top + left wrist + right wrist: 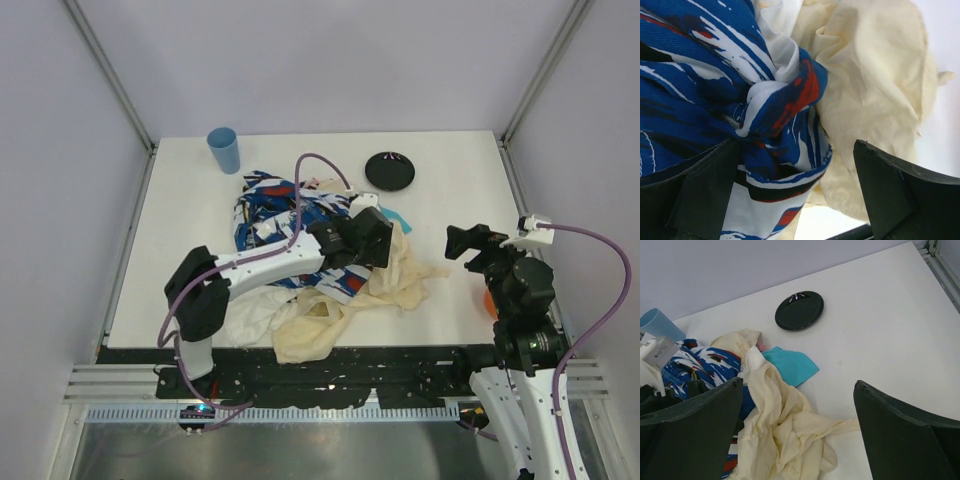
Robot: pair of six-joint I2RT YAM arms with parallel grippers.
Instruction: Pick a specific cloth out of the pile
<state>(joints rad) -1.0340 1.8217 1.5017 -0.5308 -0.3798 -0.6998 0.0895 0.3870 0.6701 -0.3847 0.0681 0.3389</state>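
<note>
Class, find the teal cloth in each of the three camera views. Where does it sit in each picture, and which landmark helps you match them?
Top external: the teal cloth is a sliver at the right edge of the pile.
Left wrist: not in it.
Right wrist: the teal cloth lies centre-left, against the cream cloth.
Shared landmark: the cream cloth, in all three.

The right hand (799,387) hovers over the white surface (890,330), its two dark fingers (695,430) spread wide and gripping nothing. Ahead and to the left lies the pile (752,375). A crumpled cream-beige cloth (785,435) is nearest, with a blue-white-red patterned cloth (700,362) behind it. The teal cloth (790,365) pokes out flat from under the cream edge onto bare surface. Farther back sits a black plate (799,310), well apart from the fabrics, and a blue cup (660,325) stands at the far left.
</note>
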